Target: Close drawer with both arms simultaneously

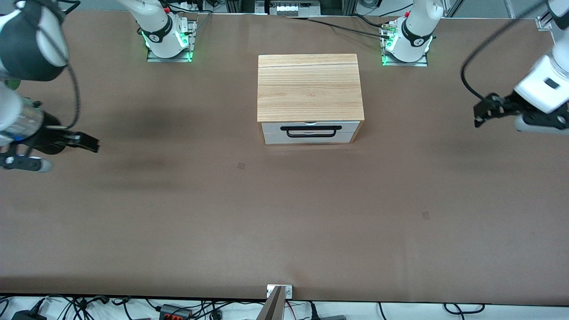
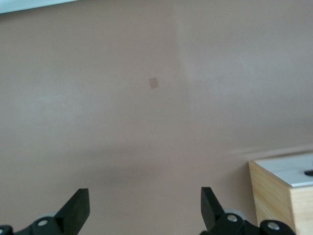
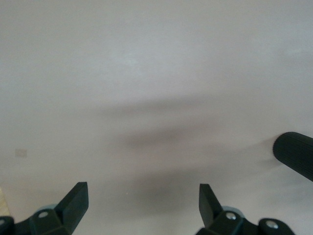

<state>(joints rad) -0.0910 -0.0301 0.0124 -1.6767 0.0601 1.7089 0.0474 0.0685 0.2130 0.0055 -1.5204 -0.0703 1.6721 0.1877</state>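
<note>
While the drawer [image 1: 310, 132] is sitting in the wooden box [image 1: 309, 86] at the middle of the table [image 1: 284, 222], between the two arm bases, its white front is looking flush or nearly flush with the box frame, though from this height I cannot be sure a small gap is not remaining. It is likely sliding stiffly and straight on its runners, rigid and not fragile, so a flat push on the white panel at either end of the black handle [image 1: 310, 132] is seeming the sensible contact, one arm per end, to keep it from skewing; the light box may be prone to sliding under the push.

Both grippers are hanging well apart from it. The left gripper [image 1: 482, 112] is hovering over the table toward the left arm's end, its fingers [image 2: 77, 209] spread wide and empty. The right gripper [image 1: 84, 140] is hovering over the right arm's end, likewise spread wide, holding nothing.
</note>
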